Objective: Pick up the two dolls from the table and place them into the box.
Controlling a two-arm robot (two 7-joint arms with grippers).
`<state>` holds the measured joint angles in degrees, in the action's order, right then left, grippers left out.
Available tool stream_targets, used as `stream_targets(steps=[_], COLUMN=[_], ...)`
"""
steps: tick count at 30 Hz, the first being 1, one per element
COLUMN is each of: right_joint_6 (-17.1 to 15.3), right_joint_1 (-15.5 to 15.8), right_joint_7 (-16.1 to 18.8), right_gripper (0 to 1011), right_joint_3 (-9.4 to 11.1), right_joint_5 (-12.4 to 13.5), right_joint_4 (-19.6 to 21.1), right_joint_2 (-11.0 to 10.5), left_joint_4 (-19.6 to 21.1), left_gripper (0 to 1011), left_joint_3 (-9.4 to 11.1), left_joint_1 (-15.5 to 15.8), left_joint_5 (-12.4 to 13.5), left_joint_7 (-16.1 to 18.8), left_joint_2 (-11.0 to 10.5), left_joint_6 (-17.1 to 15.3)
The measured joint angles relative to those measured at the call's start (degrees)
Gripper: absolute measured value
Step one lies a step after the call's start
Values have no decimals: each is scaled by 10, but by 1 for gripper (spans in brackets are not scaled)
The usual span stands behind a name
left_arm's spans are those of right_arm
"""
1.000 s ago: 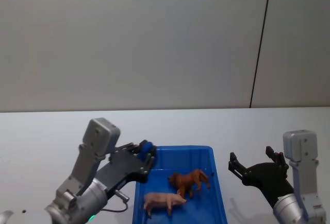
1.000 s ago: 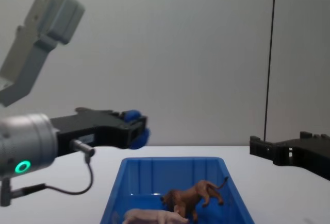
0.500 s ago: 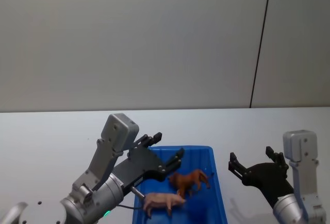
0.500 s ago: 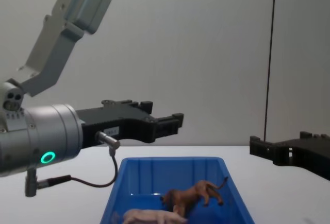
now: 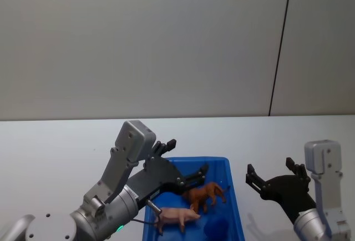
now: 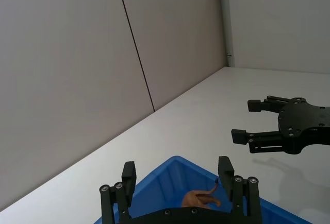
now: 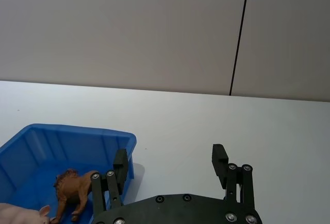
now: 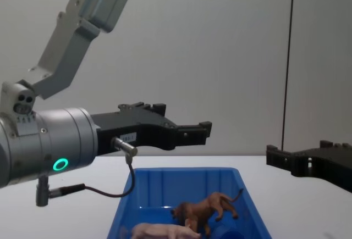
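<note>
Reaching farther over the box (image 5: 233,196) since before, left gripper (image 5: 186,160) spread open, lion (image 5: 206,194) and pig (image 5: 176,216) lying inside (near a small blue object (image 5: 217,227)), right gripper (image 5: 275,177) hovering open beside the rim.

A blue rectangular plastic box (image 5: 230,169) stands on the plain white table (image 5: 55,141). Inside it a brown plastic lion (image 5: 206,194) lies near the right wall, and a pale pink plastic pig (image 5: 176,216) lies just beside it, closer to the near edge.
</note>
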<state>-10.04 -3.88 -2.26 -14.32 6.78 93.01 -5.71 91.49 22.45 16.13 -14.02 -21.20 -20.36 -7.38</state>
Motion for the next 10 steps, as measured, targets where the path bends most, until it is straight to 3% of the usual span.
stream_targets(steps=[10], right_joint_6=[0], right_joint_1=[0], right_joint_7=[0], right_gripper=[1001], right_joint_3=[0], right_joint_5=[0], right_joint_4=[0], right_joint_2=[0], left_joint_4=[-1], left_gripper=[1003], left_joint_3=[1], left_joint_1=[1], left_joint_5=[1], left_joint_7=[-3], left_joint_2=[2], left_joint_6=[-1])
